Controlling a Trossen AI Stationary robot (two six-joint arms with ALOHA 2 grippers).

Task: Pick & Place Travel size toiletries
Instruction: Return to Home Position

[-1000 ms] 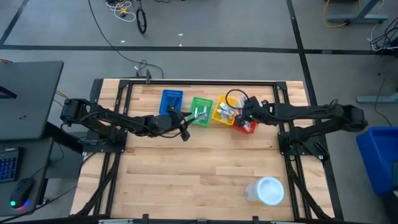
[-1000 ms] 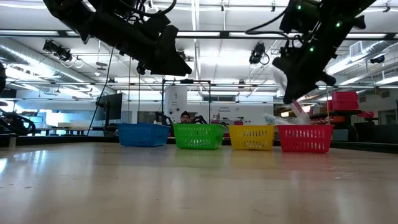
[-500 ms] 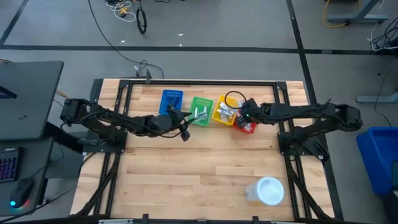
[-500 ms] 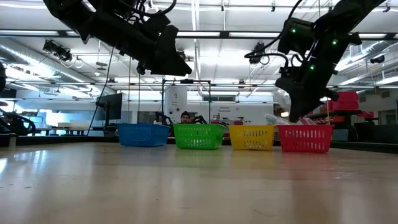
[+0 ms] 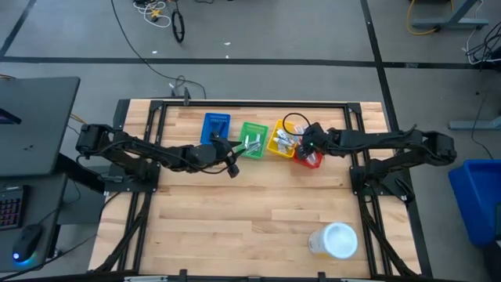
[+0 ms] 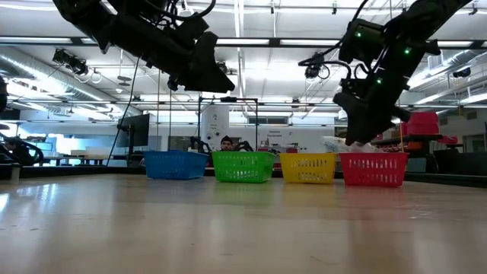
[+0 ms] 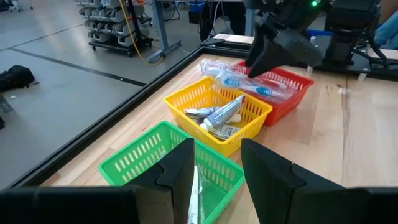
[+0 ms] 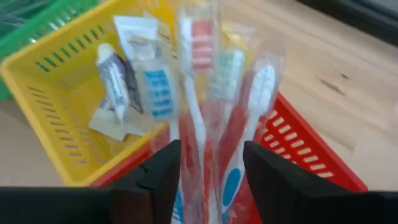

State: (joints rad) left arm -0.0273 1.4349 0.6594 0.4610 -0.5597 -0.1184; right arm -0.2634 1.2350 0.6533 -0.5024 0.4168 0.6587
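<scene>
Several toothbrushes in clear wrappers [image 8: 200, 106] lie in the red basket [image 5: 313, 160], their heads leaning over its rim toward the yellow basket [image 5: 279, 141]. Small white tubes [image 7: 221, 116] lie in the yellow basket. My right gripper [image 8: 211, 177] hovers open just above the red basket, a finger on either side of the toothbrushes; whether it touches them I cannot tell. My left gripper [image 7: 217, 177] hangs open and empty in the air near the green basket [image 5: 253, 139], which holds a white item [image 7: 194, 194].
A blue basket [image 5: 217, 125] stands left of the green one, the row of baskets along the table's far side. A large round translucent container [image 5: 335, 240] stands near the front right corner. Bare wood lies between. A person [image 6: 226, 143] shows in the room behind.
My right gripper has dipped down toward the red basket with a wrapped item hanging below it, has let go, and has come slightly up again. The item no longer hangs from it and lies with the others in the red basket.
</scene>
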